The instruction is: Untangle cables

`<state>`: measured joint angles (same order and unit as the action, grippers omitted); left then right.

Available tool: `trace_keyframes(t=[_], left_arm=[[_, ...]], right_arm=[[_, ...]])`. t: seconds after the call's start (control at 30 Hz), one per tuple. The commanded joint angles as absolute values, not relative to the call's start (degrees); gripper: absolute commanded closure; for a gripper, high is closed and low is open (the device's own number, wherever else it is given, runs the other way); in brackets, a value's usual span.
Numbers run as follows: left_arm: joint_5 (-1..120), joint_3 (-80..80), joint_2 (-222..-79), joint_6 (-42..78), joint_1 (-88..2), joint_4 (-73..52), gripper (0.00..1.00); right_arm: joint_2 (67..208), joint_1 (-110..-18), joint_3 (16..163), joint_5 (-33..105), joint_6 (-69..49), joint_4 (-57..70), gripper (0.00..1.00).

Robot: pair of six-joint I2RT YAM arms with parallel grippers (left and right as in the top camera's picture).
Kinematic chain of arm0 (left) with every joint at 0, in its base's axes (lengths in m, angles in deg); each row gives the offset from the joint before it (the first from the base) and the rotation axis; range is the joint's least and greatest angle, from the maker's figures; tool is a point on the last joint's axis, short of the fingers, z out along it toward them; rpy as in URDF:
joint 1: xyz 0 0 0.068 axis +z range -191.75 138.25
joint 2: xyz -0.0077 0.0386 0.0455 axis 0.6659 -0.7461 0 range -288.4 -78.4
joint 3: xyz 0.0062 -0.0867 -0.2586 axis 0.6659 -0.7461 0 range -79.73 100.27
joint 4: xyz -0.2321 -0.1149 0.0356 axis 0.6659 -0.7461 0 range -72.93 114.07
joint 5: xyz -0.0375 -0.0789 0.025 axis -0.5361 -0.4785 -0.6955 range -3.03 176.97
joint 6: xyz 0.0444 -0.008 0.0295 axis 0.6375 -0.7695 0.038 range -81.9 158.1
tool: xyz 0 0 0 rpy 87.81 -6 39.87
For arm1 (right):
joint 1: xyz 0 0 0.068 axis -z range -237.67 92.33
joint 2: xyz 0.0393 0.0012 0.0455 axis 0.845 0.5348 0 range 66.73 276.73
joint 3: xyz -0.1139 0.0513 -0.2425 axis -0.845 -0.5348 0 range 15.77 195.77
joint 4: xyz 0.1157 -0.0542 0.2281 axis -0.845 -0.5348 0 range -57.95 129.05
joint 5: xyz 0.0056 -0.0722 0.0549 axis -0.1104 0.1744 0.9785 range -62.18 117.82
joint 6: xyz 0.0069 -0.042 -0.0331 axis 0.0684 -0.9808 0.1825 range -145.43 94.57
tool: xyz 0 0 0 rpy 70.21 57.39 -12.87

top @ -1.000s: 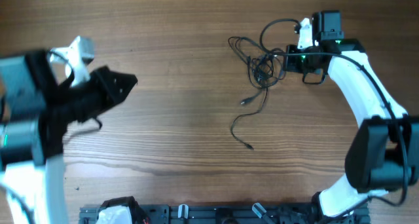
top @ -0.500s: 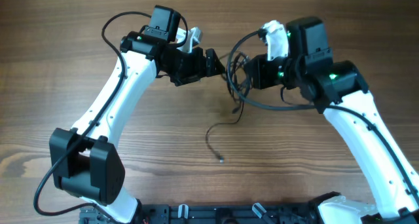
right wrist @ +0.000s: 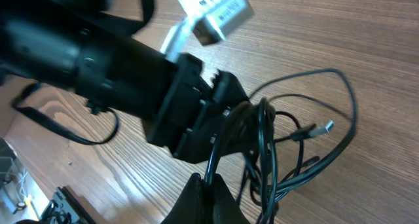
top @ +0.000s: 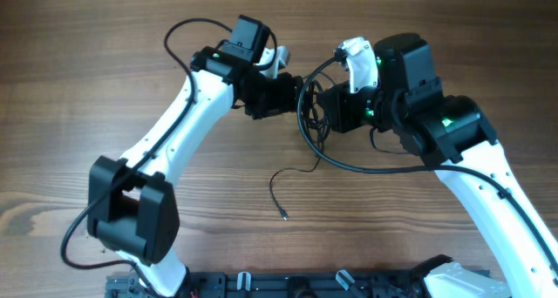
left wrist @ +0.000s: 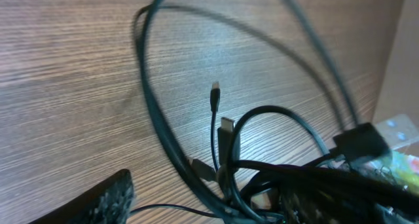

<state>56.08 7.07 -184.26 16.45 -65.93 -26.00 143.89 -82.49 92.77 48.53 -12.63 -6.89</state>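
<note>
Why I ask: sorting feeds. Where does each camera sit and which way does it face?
Overhead: fixed above, looking straight down at the table; left arm, right arm show, left pincer and right pincer both at the cables.
Left wrist: looks past its own finger at the cables.
Right wrist: looks over its own fingers toward the left pincer.
Shared: all three show the cables.

Pale brown wood-grain table [top: 87,54] with a smooth, faintly sheened top, thin dark cables [right wrist: 263,152] in smooth rubbery sheathing — slightly glossy, small silvery metal plug [right wrist: 325,127], arms [top: 174,131] in glossy white plastic shells — matt black joints
</note>
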Motion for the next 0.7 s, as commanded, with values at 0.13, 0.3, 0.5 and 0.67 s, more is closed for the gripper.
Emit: trace_keyframes(t=[0.13, 0.3, 0.5, 0.67], left_arm=[[57.1, 7.5, -187.2, 15.1, -66.6, -25.9, 0.96], [55.7, 7.5, -186.4, 15.2, -66.1, -28.3, 0.96], [54.9, 7.7, -168.5, 18.0, -55.9, -36.0, 0.96], [54.9, 7.7, -149.3, 21.0, -48.4, -44.3, 0.96]], right_arm=[[142.7, -82.6, 93.0, 45.1, -12.0, -7.3, 0.96], [142.7, -82.6, 93.0, 39.9, -11.9, -8.8, 0.96], [144.3, -82.1, 93.0, 34.1, -13.5, -8.3, 0.96], [155.0, -77.8, 92.9, 33.8, -14.0, -6.0, 0.96]])
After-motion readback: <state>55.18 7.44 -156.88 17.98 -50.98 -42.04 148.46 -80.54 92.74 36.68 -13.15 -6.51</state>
